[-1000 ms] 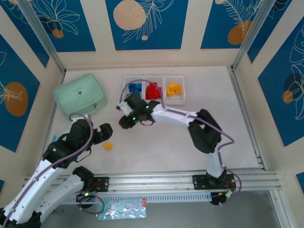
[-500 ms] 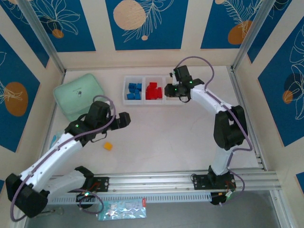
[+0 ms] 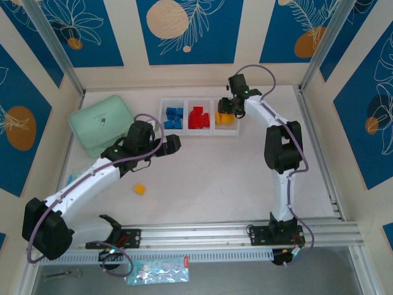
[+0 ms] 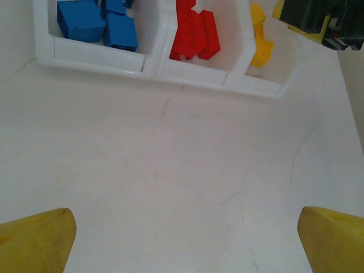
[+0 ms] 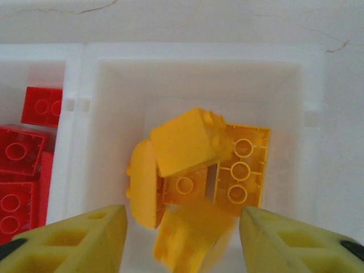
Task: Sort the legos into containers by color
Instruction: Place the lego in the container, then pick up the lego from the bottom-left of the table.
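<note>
R fingers [image 5: 79,236]: spread, yellow brick [image 5: 193,244] loose btwn, over bin [image 5: 284,102]; lift straight.
L fingers [image 4: 34,236]: spread, empty.
Stray brick [image 3: 140,189]: lower left; L shd straddle it squarely.

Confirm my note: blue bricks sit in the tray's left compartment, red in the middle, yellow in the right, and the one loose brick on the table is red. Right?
Not quite. The loose brick is yellow-orange, not red, as the top external view shows. The rest holds: blue bricks left, red bricks middle, yellow bricks right.
</note>
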Motion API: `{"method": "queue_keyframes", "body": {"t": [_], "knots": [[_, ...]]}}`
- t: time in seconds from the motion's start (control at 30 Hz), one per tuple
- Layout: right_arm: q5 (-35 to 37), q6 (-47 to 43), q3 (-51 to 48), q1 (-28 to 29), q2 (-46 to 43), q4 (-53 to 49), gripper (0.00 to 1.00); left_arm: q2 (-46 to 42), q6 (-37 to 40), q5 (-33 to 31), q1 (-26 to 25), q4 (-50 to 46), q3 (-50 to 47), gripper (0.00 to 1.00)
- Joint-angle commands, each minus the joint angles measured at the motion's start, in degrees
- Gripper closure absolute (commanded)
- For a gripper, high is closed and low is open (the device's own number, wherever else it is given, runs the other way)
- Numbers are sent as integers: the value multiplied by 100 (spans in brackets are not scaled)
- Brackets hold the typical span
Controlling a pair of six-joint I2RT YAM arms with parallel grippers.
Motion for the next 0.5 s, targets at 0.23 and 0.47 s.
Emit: {"method": "queue_keyframes", "body": {"t": [0.23, 0.47], "knots": [[-327, 319, -1418, 791, -1667, 5, 35, -543, 164, -345, 4, -546, 40, 0], [-526, 540, -2405, 2003, -2375, 219, 32, -1411, 41, -680, 53, -1466, -265, 0]]}}
